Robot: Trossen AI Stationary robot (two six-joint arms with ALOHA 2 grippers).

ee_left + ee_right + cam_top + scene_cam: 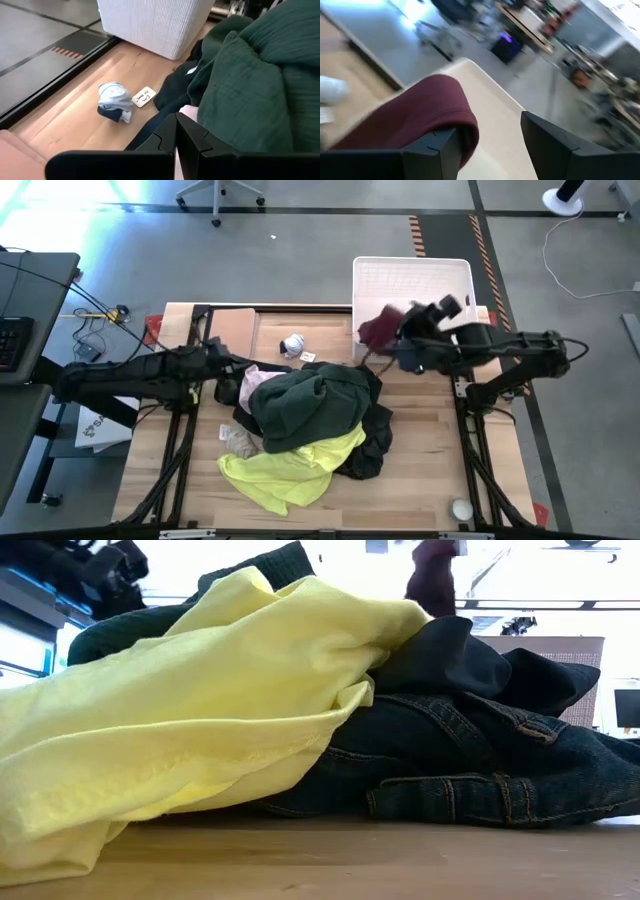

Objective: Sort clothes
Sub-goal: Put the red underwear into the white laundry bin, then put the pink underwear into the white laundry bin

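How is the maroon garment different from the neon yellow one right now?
The maroon garment hangs off the open right gripper at the white basket; the neon yellow garment lies on the table. The maroon one is apart from the pile; the yellow one is partly under the dark green garment. Both are soft, crumpled fabric.

One white basket (412, 272), one small ball (293, 345), five or so garments (310, 408), two arms (130, 375).
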